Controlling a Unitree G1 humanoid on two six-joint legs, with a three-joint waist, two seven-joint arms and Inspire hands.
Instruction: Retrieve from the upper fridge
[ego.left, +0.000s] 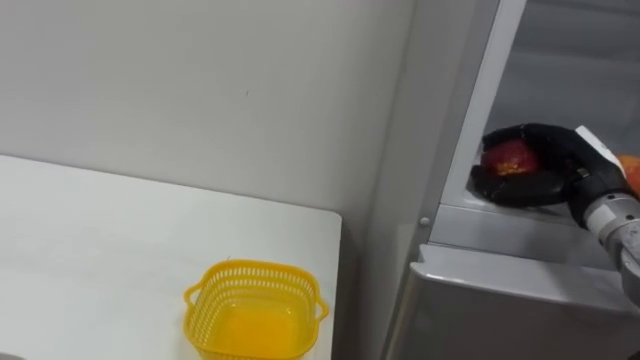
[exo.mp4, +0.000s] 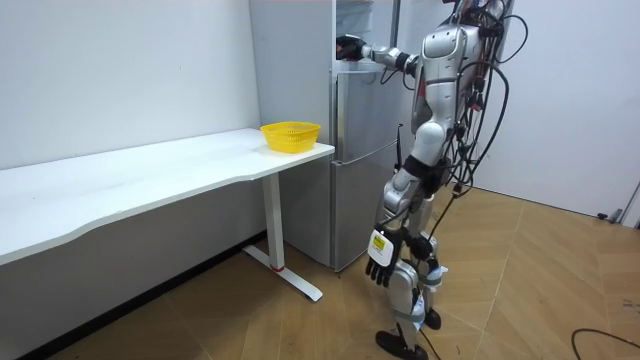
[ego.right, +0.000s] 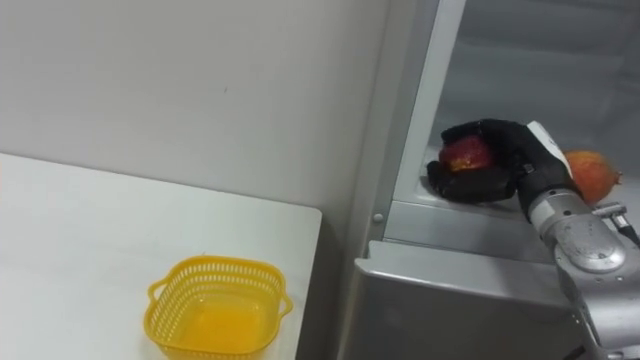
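Observation:
My right hand (ego.right: 503, 160) reaches into the open upper fridge compartment (ego.right: 520, 60), its dark fingers curled round a red fruit (ego.right: 466, 154) near the shelf's front left corner. The same hand (ego.left: 548, 165) and fruit (ego.left: 511, 158) show in the left eye view. A second, orange-red fruit (ego.right: 590, 172) lies on the shelf just behind the wrist. In the room view I stand facing the fridge (exo.mp4: 360, 150) with the right arm stretched into it, and my left hand (exo.mp4: 378, 268) hangs by the thigh with relaxed fingers.
A yellow mesh basket (ego.right: 215, 266) sits empty on the white table (ego.right: 80, 240), near the table's end by the fridge. The closed lower fridge door (ego.right: 460, 300) lies below the shelf. A bare wall runs behind the table.

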